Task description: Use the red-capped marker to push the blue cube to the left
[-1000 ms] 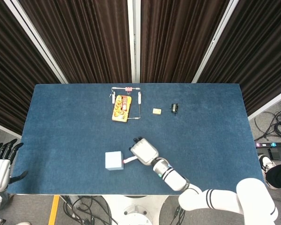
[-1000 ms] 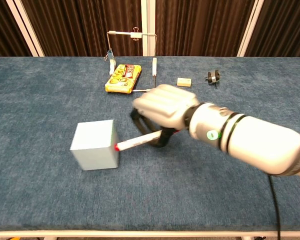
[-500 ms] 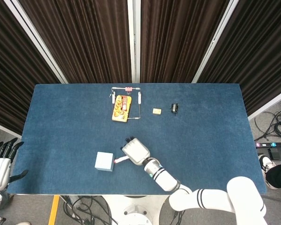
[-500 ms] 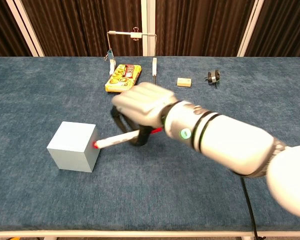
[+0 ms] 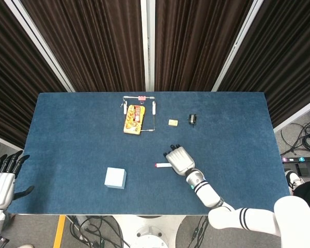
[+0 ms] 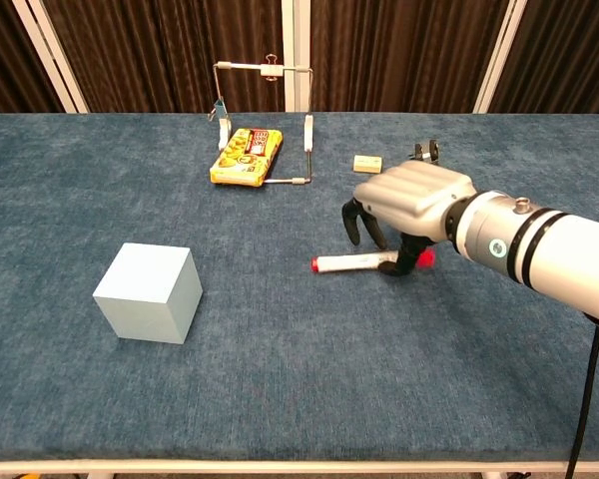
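The pale blue cube [image 5: 115, 177] [image 6: 148, 292] stands alone at the front left of the blue table. My right hand [image 5: 179, 160] [image 6: 411, 200] is well to the cube's right, fingers curled down around the right end of the red-capped marker [image 5: 162, 165] [image 6: 354, 262]. The marker lies almost level, low over the cloth, with its red tip pointing left toward the cube across a wide gap. My left hand [image 5: 2, 181] hangs off the table's left edge with its fingers spread and holds nothing; the chest view does not show it.
At the back stand a yellow snack box [image 5: 135, 119] [image 6: 246, 156], a wire frame [image 5: 154, 116] [image 6: 308, 130] with a clip on top, a small beige block [image 5: 173, 122] [image 6: 367, 163] and a black binder clip [image 5: 192, 119] [image 6: 425, 153].
The marker tip pushed the cube to the left, then my right hand drew back to the right with the marker. The cube now sits apart from the tip.
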`<state>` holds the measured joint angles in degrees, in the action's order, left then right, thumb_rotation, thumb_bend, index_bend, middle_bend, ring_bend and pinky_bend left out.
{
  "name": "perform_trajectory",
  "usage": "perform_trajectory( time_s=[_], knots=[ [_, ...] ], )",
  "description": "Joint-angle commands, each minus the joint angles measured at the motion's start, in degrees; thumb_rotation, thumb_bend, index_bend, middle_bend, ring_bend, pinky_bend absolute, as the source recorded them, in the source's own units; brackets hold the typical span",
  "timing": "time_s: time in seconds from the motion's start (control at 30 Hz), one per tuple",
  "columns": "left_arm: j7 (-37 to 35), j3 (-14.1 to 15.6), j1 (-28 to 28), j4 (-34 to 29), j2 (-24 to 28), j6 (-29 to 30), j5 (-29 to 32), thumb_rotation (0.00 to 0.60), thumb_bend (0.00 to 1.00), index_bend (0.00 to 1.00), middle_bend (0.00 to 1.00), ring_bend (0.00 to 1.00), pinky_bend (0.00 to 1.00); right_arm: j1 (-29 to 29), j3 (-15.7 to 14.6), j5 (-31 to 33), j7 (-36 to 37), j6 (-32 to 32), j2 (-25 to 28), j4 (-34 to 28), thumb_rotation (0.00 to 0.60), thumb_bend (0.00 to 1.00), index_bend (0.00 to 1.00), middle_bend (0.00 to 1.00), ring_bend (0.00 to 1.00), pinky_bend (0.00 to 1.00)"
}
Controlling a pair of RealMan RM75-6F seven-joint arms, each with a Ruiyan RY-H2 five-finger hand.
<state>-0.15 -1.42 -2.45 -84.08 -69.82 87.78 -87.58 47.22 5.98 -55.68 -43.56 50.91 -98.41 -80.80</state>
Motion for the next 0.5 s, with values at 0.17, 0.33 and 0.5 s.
perform_trajectory(
  time_s=[0.17, 0.33, 0.5],
  knots=[
    [0.0, 0.04, 0.07, -0.26, 0.18, 0.19, -0.06, 0.6, 0.07, 0.22, 0.18, 0.13, 0.1, -2.22, -0.98, -0.33, 0.78, 4.06, 5.07, -6.03, 0.6, 0.33, 0.03, 0.25, 0.08, 0.22],
    [-0.77, -0.21, -0.04, -0.11, 0.28, 0.12, 0.2, 0.6, 0.07, 0.22, 0.18, 0.13, 0.1, -9.12, -2.75, -8.52, 9.27, 13.08, 16.86, -15.22, 0.6, 0.33, 0.02, 0.23, 0.07, 0.21],
    [-0.71, -0.97, -0.53, 0.06, -0.24, -0.32, 1.05, 0.6, 0.07, 0.22, 0.18, 0.13, 0.1, -17.31, -6.97, -18.13, 17.8, 23.14, 27.68, -19.6, 0.6, 0.33, 0.02, 0.19, 0.02, 0.14]
  ],
)
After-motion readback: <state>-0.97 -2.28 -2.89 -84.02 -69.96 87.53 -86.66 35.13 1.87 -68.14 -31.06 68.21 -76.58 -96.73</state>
